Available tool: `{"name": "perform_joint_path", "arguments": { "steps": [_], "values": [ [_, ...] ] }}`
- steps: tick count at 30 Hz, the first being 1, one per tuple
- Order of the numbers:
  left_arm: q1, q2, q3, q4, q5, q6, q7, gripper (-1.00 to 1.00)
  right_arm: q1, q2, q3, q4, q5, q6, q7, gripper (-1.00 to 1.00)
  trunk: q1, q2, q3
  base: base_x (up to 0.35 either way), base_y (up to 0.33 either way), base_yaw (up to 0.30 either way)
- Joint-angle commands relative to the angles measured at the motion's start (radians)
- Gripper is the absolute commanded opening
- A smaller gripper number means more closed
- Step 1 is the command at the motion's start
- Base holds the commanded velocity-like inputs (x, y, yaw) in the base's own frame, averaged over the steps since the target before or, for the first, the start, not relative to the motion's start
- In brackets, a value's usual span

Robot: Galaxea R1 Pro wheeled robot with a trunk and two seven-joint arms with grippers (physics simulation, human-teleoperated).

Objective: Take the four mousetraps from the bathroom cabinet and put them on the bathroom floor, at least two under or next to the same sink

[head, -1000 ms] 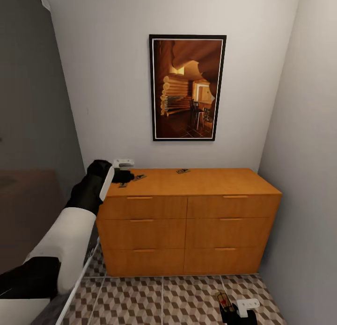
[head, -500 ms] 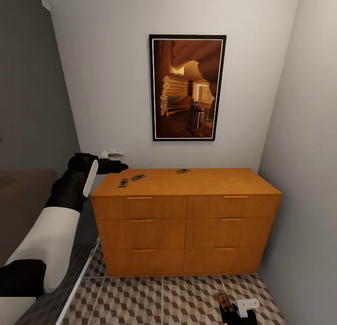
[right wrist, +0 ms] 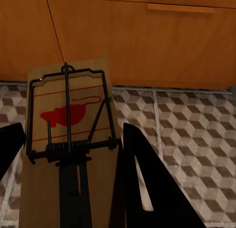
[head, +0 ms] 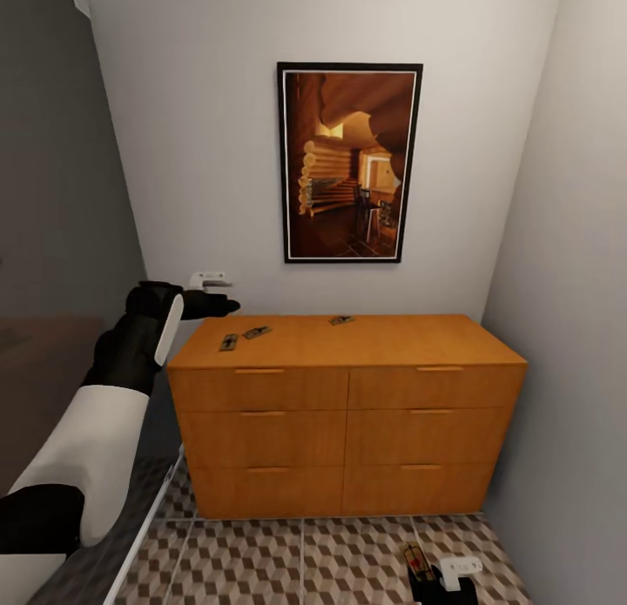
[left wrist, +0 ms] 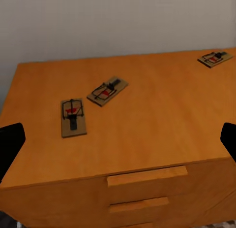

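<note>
- Right gripper (right wrist: 69,154), low over the cube-patterned floor tiles (head: 305,553), grips a flat tan wooden mousetrap (right wrist: 69,139).
- Left gripper (left wrist: 118,139), spread wide, hovers by the orange-brown wooden cabinet (head: 348,413).
- Three mousetraps (left wrist: 73,117) on top: light, stiff; pinch board edges, avoiding the spring.

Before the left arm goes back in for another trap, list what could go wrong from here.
1. Two mousetraps lie close together near the cabinet top's left edge; a reach with the open left gripper might nudge one off.
2. The right gripper holds a mousetrap above the bathroom floor; dropped here, it may land away from any sink.
</note>
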Motion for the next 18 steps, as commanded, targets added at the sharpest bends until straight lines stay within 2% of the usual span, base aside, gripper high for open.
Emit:
{"name": "perform_joint_path", "arguments": {
  "steps": [1,11,14,16,18],
  "values": [
    [-0.001,0.001,-0.003,0.0,-0.001,0.003,-0.002,1.0,-0.001,0.001,0.0,0.001,0.003,-0.003,0.001,-1.0,0.0,-0.001,-0.001,0.186,0.0,0.0],
    [-0.001,-0.001,-0.012,0.001,-0.001,0.002,-0.002,1.0,-0.001,0.005,0.0,0.002,0.002,0.014,0.003,-1.0,0.0,-0.001,-0.001,0.222,0.0,0.0],
    [-0.001,-0.001,-0.017,0.0,-0.001,0.001,-0.002,1.0,-0.001,0.004,0.0,0.002,0.002,0.073,0.005,-1.0,0.0,-0.001,-0.001,0.233,0.0,0.0],
    [-0.001,-0.001,-0.028,0.001,-0.001,0.001,-0.002,1.0,0.0,0.004,0.0,0.002,0.001,0.148,0.013,-1.0,0.0,-0.001,-0.001,0.234,0.0,0.0],
    [-0.001,0.0,-0.034,0.001,-0.001,0.001,-0.002,1.0,0.005,0.004,0.0,0.003,0.0,0.189,0.025,-1.0,0.0,-0.001,-0.001,0.234,0.0,0.0]
  ]
}}
